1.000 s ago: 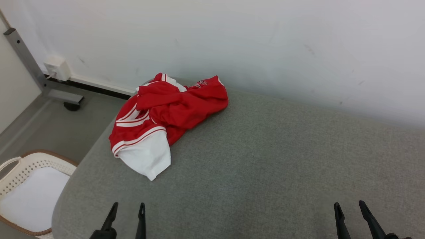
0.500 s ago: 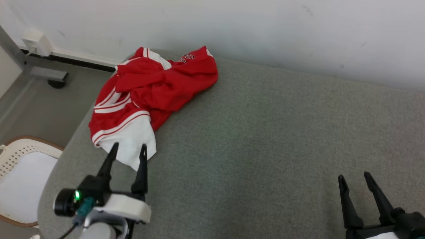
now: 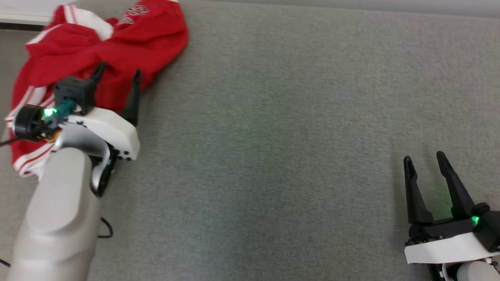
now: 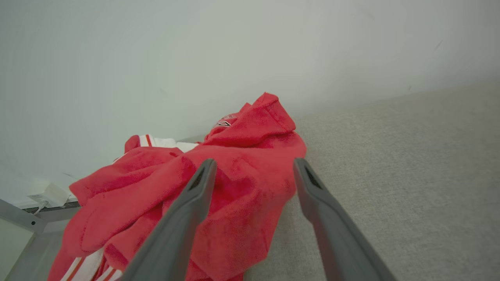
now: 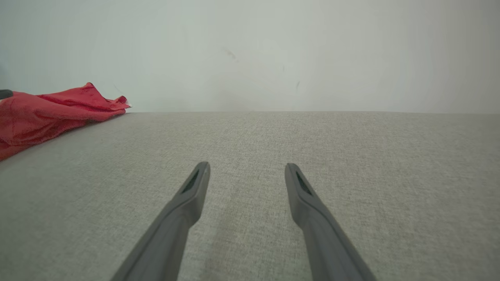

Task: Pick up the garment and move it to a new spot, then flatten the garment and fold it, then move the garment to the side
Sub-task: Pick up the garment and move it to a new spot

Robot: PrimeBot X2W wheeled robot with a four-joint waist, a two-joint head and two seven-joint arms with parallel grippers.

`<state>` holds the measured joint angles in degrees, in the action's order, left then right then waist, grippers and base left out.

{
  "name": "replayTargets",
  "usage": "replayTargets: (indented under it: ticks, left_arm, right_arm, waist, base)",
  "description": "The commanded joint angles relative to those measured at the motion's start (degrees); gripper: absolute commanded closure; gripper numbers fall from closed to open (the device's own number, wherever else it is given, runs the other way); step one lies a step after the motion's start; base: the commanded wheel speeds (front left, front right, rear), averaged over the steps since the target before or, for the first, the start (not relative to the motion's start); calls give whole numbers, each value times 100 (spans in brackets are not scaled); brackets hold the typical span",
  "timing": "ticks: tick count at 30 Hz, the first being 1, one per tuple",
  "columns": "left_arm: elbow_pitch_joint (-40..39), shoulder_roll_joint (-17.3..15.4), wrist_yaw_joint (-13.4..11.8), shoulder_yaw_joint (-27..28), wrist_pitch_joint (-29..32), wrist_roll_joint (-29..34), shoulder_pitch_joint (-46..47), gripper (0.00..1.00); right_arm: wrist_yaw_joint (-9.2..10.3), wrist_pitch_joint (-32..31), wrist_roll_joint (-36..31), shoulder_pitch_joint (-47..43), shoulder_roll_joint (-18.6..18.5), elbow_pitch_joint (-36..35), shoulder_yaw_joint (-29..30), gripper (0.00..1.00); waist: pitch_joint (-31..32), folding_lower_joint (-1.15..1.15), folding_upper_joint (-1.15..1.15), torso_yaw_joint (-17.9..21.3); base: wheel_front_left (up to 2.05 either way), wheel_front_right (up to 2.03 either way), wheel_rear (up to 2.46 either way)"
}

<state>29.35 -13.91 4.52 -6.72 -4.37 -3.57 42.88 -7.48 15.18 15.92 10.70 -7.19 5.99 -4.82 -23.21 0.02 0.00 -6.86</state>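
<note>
Left jaws wide over red garment [image 3: 136,39] (no grip), right jaws wide above grey cushion [image 3: 273,136]

place: bare test room | far: plain scuffed white wall [image 5: 250,47] | near: grey fabric-covered surface [image 3: 293,117] | far left: metal frame [image 4: 15,218], white wall box [image 4: 49,194]

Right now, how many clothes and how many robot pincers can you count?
garment, red and white: 1
pincers, the left pincer and the right pincer, both open: 2
total: 3
</note>
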Motion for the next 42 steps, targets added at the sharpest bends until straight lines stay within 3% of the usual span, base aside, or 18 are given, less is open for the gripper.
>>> replayTargets:
  ticks: [1, 15, 16, 17, 18, 30, 42]
  left_arm:
    - [230, -168, -88, 23, 160, 127, 208, 0]
    - [1474, -593, -533, 196, 820, 145, 948, 0]
    - [1541, -605, -562, 193, 871, 134, 965, 29]
    - [1611, -605, -566, 212, 913, 95, 994, 85]
    - [1648, -605, -589, 231, 928, 69, 1018, 100]
    - [1203, -694, -378, 292, 715, -203, 1107, 100]
    - [-530, -560, 14, 107, 1316, -627, 742, 100]
  right_arm:
    - [-2, -3, 27, 143, 7, -15, -12, 0]
    - [-2, -4, 90, 494, 92, -74, -104, 0]
    - [-3, -3, 96, 490, 98, -77, -108, 0]
    - [-3, -3, 101, 483, 107, -73, -105, 0]
    - [-2, -3, 104, 477, 117, -68, -95, 0]
    - [-2, -3, 88, 167, 286, 92, 6, 0]
    - [-2, -4, 95, -294, 367, 229, 5, 0]
  waist:
    - [-328, -2, 0, 353]
    - [-661, -2, 0, 831]
    - [-677, -2, 0, 855]
    - [-688, -2, 0, 877]
    - [-691, -2, 0, 892]
    - [-5, -2, 0, 896]
    - [1047, -2, 0, 951]
  base:
    - [0, 0, 0]
    - [0, 0, 0]
    - [0, 0, 0]
    - [0, 0, 0]
    - [0, 0, 0]
    - [0, 0, 0]
    - [0, 0, 0]
